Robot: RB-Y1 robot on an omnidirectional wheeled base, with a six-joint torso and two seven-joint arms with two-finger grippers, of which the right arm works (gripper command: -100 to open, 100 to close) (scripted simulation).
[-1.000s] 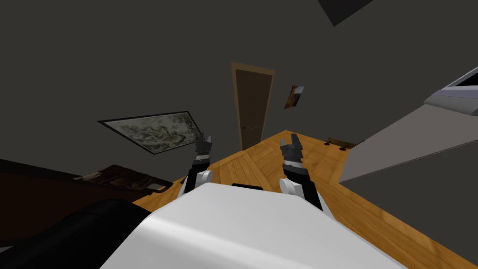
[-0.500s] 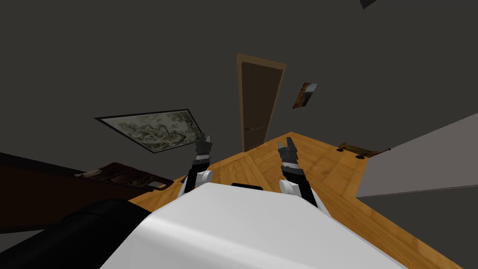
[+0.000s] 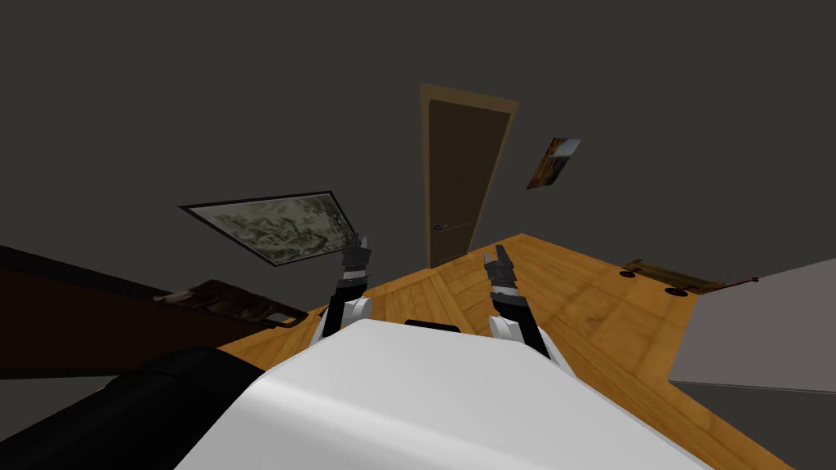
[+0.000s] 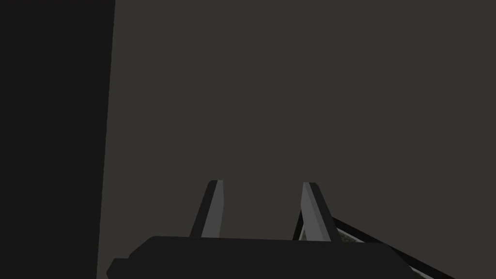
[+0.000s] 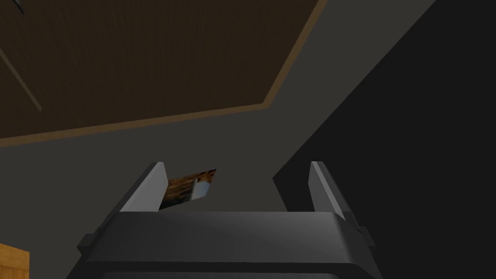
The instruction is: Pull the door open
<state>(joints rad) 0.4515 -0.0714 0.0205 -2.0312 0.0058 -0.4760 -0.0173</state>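
Observation:
A dark brown door in a lighter brown frame stands shut in the grey far wall, across the wood floor. Its lever handle sits low on the door's left side. The door's panel also fills the far part of the right wrist view. My right gripper is held up in front of me, well short of the door, open with nothing between its fingers. My left gripper is raised to the left, also open and empty, its fingers facing a grey wall.
A wood floor runs ahead to the door. A framed picture hangs on the left wall, a small one right of the door. Dark furniture lies at the left. A low brown object and a grey wall stand at the right.
My view has turned, so the door has shifted right and stands taller in view. The right gripper has lowered slightly and swung towards the door. The left arm is still.

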